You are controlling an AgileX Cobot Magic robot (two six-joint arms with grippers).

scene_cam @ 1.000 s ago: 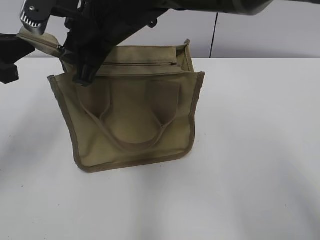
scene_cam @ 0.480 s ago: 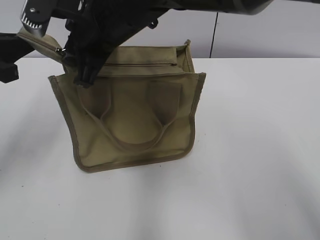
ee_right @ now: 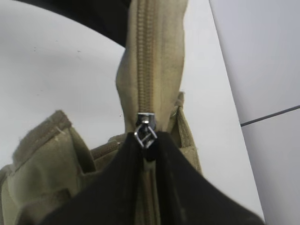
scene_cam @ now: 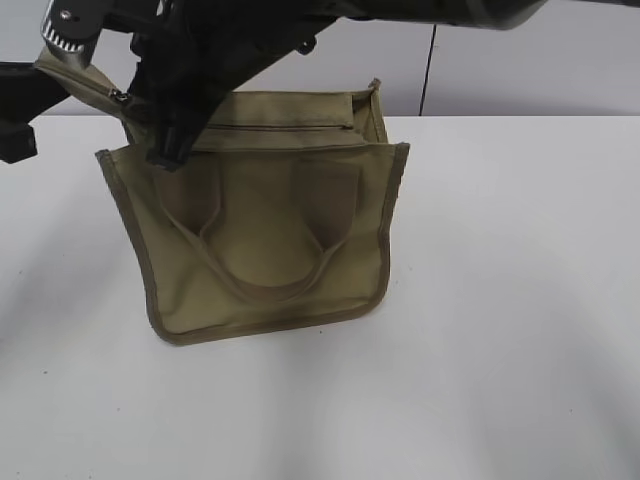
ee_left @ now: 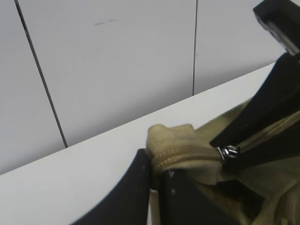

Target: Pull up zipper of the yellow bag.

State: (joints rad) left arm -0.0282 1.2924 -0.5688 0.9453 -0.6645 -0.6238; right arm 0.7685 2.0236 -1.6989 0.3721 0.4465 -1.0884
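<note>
bag: yellow bag stands on the white table, left of centre, broad face with two looped handles toward the camera; darker binding along the edges.
top panel: far side of the bag, zipper runs left-right along it; teeth look open over the stretch in view.
zipper tail: fabric end of the zipper is lifted up and off the far-left corner of the bag, stretched toward the upper left.
pull: small silver pull sits at the base of that lifted tail, teeth above it meshed; also seen in the left wrist view and as a tiny glint in the exterior view.
left gripper: left gripper at far left, off the bag's corner; fingers closed on the folded end of the zipper tail, fabric bunched between them.
right gripper: right gripper reaches across from above to the bag's far-left corner; fingers narrow, tips pinched together right at the pull, which pokes out just above them.
arms: both black, crowding the upper left of the exterior view, hiding the bag's far-left corner.
wall: pale panels with dark seams behind the table.
</note>
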